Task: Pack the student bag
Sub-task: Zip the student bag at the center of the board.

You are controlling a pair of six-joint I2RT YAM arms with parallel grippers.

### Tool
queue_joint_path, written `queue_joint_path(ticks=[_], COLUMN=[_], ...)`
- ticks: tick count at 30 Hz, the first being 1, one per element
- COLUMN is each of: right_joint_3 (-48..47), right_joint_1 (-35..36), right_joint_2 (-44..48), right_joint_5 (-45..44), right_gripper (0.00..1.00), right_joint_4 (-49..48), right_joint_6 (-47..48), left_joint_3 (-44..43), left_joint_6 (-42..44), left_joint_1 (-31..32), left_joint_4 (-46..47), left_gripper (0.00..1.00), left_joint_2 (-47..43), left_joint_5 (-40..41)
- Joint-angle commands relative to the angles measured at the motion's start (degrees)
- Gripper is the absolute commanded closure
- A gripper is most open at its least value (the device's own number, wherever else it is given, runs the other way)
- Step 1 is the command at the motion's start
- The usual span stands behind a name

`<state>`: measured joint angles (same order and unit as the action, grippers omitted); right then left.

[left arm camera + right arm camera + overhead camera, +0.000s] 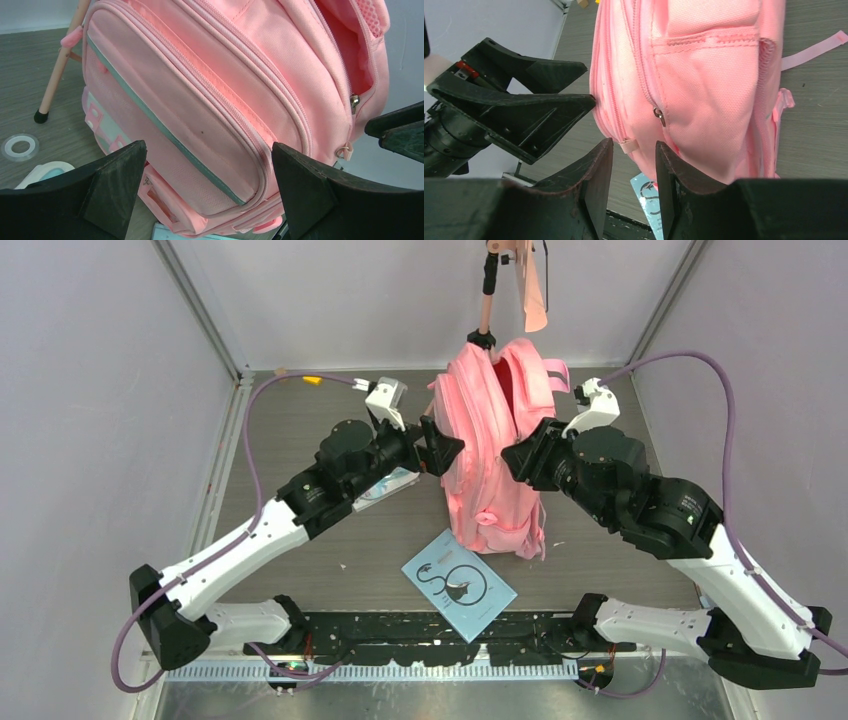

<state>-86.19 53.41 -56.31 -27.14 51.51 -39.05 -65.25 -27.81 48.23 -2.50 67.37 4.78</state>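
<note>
Grey wood-grain surface is being occupied at its middle by the large bright pink fabric backpack, its top being held unzipped. 2 sets of fingers are being kept beside it: the left fingers spread wide, the right fingers narrowly parted around a zipper pull tab, not visibly clamped.

- The top camera sits high behind the arm bases and looks down on the whole table, with both arms and the pink backpack at the centre.
- The left wrist camera looks out between its own spread fingers, very close to the backpack's front pockets.
- The right wrist camera faces the opposite way, close to the backpack's side, and catches the left gripper beyond it.
- All three views share the backpack.
</note>
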Motion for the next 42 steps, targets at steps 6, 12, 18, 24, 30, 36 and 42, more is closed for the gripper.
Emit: queue_joint_path(ticks=[6, 12, 18, 24, 30, 36, 42], right_joint_3=[-2.2, -1.0, 1.0, 2.8, 4.0, 5.0, 6.4], right_joint_1=[0.0, -0.1, 0.0, -0.1, -0.1, -0.3, -1.1], right_joint_2=[0.1, -0.4, -2.1, -2.9, -3.0, -1.5, -2.2], right_joint_5=[-5.4, -7.9, -9.2, -10.7, -13.0, -14.7, -12.5], right_gripper=[0.57, 0.57, 0.58, 0.64, 0.66, 0.64, 0.63], right_joint_4=[2.0, 3.0, 3.1, 1.5, 1.0, -0.2, -6.3], right_joint_6=[0.4, 1.0, 1.3, 1.4, 1.8, 4.9, 10.1], left_joint_3=[-1.6, -1.3, 0.2, 1.0, 1.5, 2.0, 1.3], left_joint_6=[-1.5, -1.6, -1.8, -2.0, -2.2, -2.2, -0.3], left_joint_1=[-0.6, -1.1, -1.4, -1.9, -2.3, -3.0, -3.8], left_joint_4=[4.7, 3.5, 3.4, 2.9, 2.7, 2.7, 2.7], left_gripper=[0.0, 0.08, 0.34, 0.48, 0.67, 0.79, 0.94], left_joint_2=[3.4, 3.7, 2.3, 1.9, 2.0, 1.3, 2.2], left_joint_5=[-2.2, -2.5, -2.9, -3.7, -4.4, -4.5, -9.5])
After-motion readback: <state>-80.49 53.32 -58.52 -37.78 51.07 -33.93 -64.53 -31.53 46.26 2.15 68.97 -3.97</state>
